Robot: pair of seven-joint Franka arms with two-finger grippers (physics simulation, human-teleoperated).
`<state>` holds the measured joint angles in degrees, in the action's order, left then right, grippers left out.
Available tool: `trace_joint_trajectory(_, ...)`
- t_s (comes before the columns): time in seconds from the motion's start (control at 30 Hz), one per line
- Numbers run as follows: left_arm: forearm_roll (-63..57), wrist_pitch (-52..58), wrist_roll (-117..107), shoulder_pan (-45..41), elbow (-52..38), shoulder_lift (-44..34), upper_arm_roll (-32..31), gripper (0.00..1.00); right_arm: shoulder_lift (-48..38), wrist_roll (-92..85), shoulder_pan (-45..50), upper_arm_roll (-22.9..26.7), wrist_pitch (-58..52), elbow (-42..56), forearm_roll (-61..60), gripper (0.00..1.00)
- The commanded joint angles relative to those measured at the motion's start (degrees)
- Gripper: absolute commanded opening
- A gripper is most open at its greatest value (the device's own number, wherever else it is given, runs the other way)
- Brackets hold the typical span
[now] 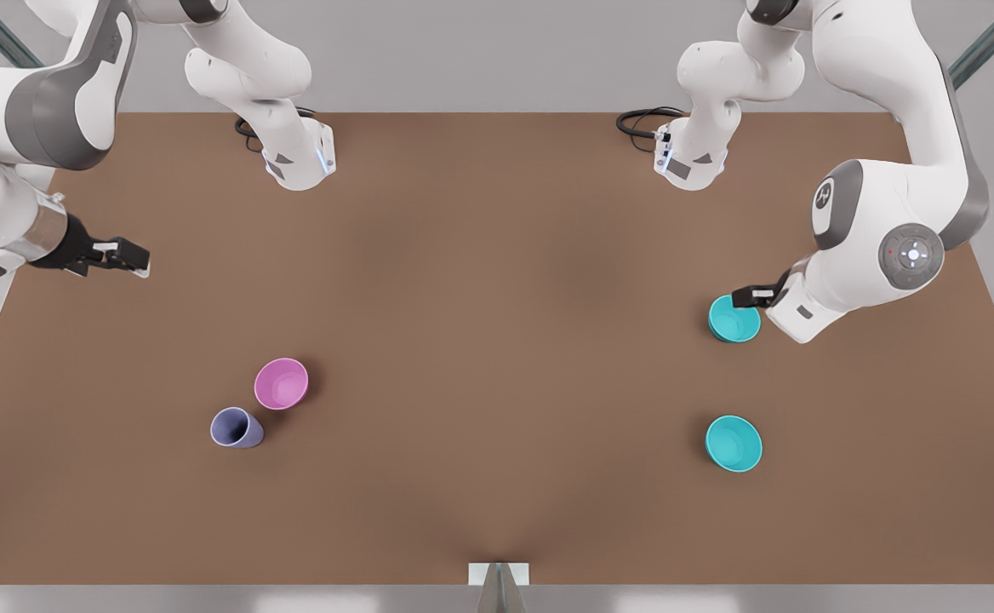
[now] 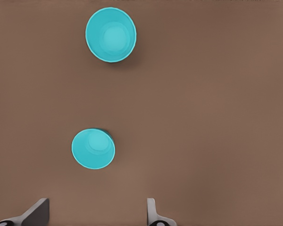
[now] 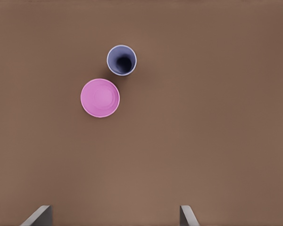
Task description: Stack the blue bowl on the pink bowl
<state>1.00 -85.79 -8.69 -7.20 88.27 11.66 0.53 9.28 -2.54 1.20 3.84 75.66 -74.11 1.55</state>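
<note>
Front view: my left gripper [image 1: 739, 297] hangs at the front view's right, over the far rim of the nearer blue bowl [image 1: 734, 319]; a second teal bowl [image 1: 734, 443] sits well apart, closer to the camera; the pink bowl [image 1: 281, 383] stands across the table [image 1: 497, 255], just beside a lavender cup [image 1: 236, 427]; my right gripper [image 1: 122, 255] waits high at the front view's left, over bare board.

Left wrist view: my fingers [image 2: 37, 212] are spread wide, nothing between them; the blue bowl [image 2: 93, 149] lies just ahead of the gap, roughly centred; the other teal bowl [image 2: 111, 34] is farther off. To do this step well, I judge I should shift until one finger sits inside the rim and one outside, then descend and pinch the wall; a centred straddle may be too wide.

Right wrist view: fingers [image 3: 37, 215] parted, empty; the pink bowl [image 3: 100, 98] and cup [image 3: 121, 60] nearly touch, so placement must come straight down.
</note>
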Motion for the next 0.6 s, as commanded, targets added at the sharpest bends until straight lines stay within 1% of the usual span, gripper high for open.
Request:
trace_joint_trajectory(0.0, 0.0, -0.8, -3.2, 0.1, 0.0, -0.1, 0.0, 1.0, 0.0, -0.5, 0.0, 0.0, 0.9, 0.0, -0.1, 1.0)
trace_joint_trajectory(0.07, 0.0, -0.8, -3.2, 0.1, 0.0, -0.1, 0.0, 1.0, 0.1, -0.7, 0.0, 0.0, 0.8, 0.1, -0.1, 1.0)
trace_joint_trajectory(0.1, 0.0, -0.8, -3.2, 0.1, 0.0, -0.1, 0.0, 1.0, 1.9, -1.3, -0.1, 0.0, 0.8, 1.0, 0.3, 1.0)
trace_joint_trajectory(0.17, 0.0, -0.8, -3.2, 0.1, 0.0, -0.1, 0.0, 1.0, 8.6, -0.5, -0.1, 0.1, 2.1, 0.6, -0.1, 1.0)
trace_joint_trajectory(0.2, 0.0, -0.8, -3.2, 0.1, 0.0, -0.1, 0.0, 1.0, 12.6, 0.9, -0.6, 0.6, 5.8, 0.5, -0.1, 1.0)
trace_joint_trajectory(0.27, 0.0, -0.8, -3.2, 0.1, 0.0, 0.0, 0.0, 1.0, 17.8, 5.9, -2.9, 0.6, 12.3, -0.2, -6.2, 1.0)
trace_joint_trajectory(0.3, 0.0, -0.8, -3.2, 0.1, 0.0, -0.1, 0.0, 1.0, 19.6, 6.9, -3.6, 0.6, 16.6, -2.6, -8.1, 1.0)
trace_joint_trajectory(0.37, 0.0, -0.8, -3.3, 0.1, 0.0, -0.1, 0.0, 1.0, 21.0, 6.8, -4.7, 0.6, 23.9, -7.5, -10.9, 1.0)
trace_joint_trajectory(0.4, 0.1, -0.8, -3.2, 0.5, 0.0, 0.2, 0.0, 1.0, 22.5, 6.9, -4.8, 0.6, 25.8, -7.6, -11.3, 1.0)
trace_joint_trajectory(0.5, -0.1, 0.3, -3.1, 0.9, -0.1, -0.1, 0.0, 1.0, 22.3, 7.0, -4.5, 0.6, 34.1, -14.5, -13.3, 1.0)
trace_joint_trajectory(0.57, 0.1, 0.3, -1.9, 1.4, -1.1, -0.2, 0.1, 1.0, 22.3, 9.1, -3.5, 0.5, 38.6, -17.3, -13.9, 1.0)
